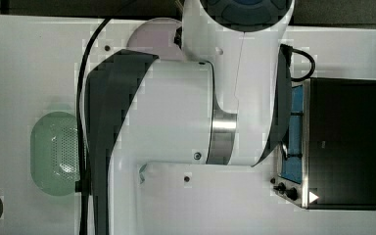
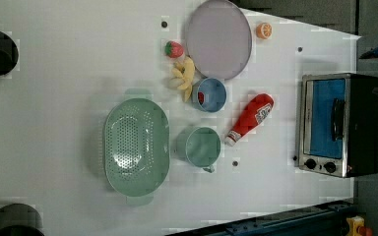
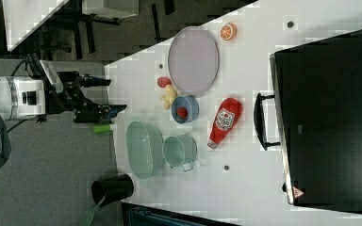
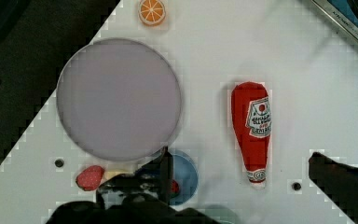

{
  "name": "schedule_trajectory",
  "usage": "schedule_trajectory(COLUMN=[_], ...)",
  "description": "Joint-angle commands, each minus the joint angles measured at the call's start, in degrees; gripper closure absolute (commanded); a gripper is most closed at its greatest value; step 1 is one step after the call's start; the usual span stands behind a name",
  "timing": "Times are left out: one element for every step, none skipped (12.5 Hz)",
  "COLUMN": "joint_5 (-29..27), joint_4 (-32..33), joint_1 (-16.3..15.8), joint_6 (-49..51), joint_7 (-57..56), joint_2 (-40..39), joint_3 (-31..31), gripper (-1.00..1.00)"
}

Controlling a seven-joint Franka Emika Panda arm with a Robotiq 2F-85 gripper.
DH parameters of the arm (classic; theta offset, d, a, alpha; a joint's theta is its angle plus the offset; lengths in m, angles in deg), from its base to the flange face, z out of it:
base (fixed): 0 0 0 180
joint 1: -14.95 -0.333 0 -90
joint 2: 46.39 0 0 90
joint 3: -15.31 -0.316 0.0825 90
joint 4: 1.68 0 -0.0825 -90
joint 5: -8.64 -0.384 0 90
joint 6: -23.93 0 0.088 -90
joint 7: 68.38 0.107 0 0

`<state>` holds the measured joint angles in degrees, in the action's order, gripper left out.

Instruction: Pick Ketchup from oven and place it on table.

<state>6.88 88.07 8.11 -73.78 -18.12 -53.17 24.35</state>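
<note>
The Ketchup [image 2: 251, 118] lies on its side on the white table [image 2: 54, 123], a short way in front of the oven [image 2: 334, 123]. Its white cap points away from the oven door. The same bottle [image 3: 222, 121] rests between the oven handle and a blue bowl in the right view. The oven's blue glass door is shut. My gripper [image 3: 113, 95] hangs open and empty over the table, high above the bottle. In the wrist view the Ketchup [image 4: 252, 130] lies between my two dark fingers [image 4: 163, 172], well below them.
A green colander [image 2: 136, 143], a teal cup [image 2: 202, 146], a blue bowl [image 2: 210, 94], a lilac plate [image 2: 218, 39], a banana [image 2: 184, 78], a strawberry [image 2: 174, 49] and an orange slice [image 2: 264, 30] share the table. My arm [image 1: 176, 112] covers the middle of the top view.
</note>
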Motion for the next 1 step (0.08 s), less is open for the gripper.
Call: schedule_trajectory(joint_5=[0.25], joint_4=[0.08], joint_1=[1.58], joint_6=[-0.93], joint_7=[0.81], joint_2=[-0.19], joint_3=[0.05], gripper=[-1.00])
